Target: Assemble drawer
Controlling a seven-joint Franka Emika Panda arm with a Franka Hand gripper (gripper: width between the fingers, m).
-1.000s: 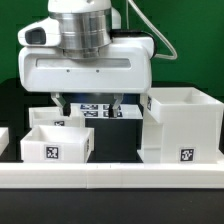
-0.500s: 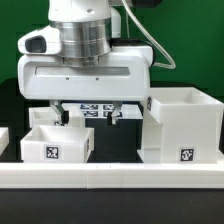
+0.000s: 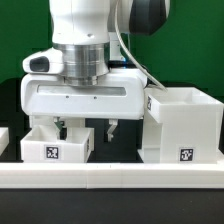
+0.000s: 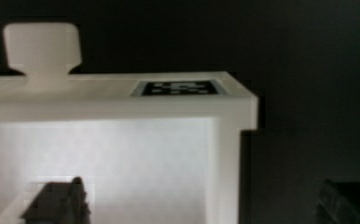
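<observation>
A small open-topped white drawer box (image 3: 55,148) with a marker tag on its front stands at the exterior view's left. In the wrist view the box (image 4: 115,150) shows a tag on its rim and a white knob (image 4: 44,45) on one side. A bigger open white drawer case (image 3: 180,125) stands at the exterior view's right. My gripper (image 3: 86,132) is open and empty, low over the small box. One finger (image 4: 56,200) is above the box's inside and the other (image 4: 351,200) is outside it, so its side wall lies between the jaws.
A white rail (image 3: 110,176) runs along the front of the black table. Another white part (image 3: 3,137) shows at the far left edge of the exterior view. The drawer case stands close to the gripper body on the exterior view's right.
My gripper has moved down and toward the exterior view's left, from higher above the small box's wall to low over it. It stays open. The marker board is now hidden behind it.
</observation>
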